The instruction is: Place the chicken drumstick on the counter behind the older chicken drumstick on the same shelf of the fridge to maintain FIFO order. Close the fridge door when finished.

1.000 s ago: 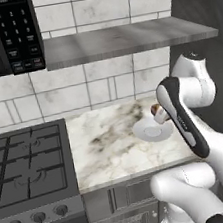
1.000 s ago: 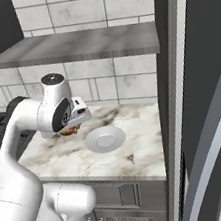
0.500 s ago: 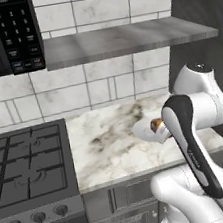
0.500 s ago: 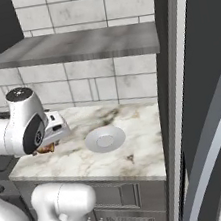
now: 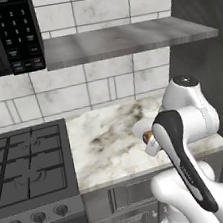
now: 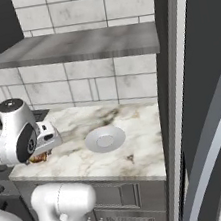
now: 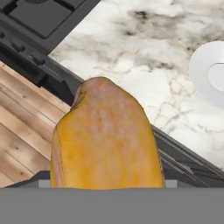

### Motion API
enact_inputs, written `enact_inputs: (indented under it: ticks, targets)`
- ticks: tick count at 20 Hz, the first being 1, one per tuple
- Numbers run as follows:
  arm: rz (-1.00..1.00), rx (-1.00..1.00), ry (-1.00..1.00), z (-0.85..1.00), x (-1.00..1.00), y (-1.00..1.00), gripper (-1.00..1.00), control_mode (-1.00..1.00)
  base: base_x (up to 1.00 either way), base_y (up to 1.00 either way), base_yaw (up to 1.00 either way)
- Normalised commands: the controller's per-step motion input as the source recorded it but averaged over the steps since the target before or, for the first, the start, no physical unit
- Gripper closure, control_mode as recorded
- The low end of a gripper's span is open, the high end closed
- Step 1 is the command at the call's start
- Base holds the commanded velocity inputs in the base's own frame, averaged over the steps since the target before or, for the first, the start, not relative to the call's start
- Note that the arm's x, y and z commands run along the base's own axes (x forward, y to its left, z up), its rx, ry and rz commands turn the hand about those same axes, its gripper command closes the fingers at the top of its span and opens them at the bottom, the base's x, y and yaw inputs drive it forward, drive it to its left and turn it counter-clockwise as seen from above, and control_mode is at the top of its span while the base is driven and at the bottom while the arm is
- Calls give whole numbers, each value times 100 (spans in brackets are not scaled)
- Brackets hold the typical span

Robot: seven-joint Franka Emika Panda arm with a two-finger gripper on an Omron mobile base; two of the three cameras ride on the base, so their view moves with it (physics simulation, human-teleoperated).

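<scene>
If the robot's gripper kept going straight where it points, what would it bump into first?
Probably the front edge of the counter, carrying the chicken drumstick it holds; the wooden floor lies just beside that line, and depth is hard to judge.

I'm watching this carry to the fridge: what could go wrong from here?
The chicken drumstick, held in the gripper, hangs past the counter edge over wood floor; a slip would drop it there. The arm may also clip the white plate or the fridge door.
</scene>
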Motion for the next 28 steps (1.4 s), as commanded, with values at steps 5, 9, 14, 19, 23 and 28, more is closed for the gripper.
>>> enact_inputs:
  ticks: [5, 9, 14, 19, 23, 28]
  targets:
    - [0, 0, 0, 0, -23, 0, 100, -100, 0, 0, 0]
    - [-3, -1, -6, 0, -38, 1, 100, 100, -47, 14, -9]
    - [0, 0, 0, 0, 0, 0, 100, 100, -98, 27, -21]
    - [0, 0, 0, 0, 0, 0, 100, 100, -100, 7, -15]
    - [0, 0, 0, 0, 0, 0, 100, 100, -100, 0, -12]
    - [0, 0, 0, 0, 0, 0, 100, 100, -100, -10, -12]
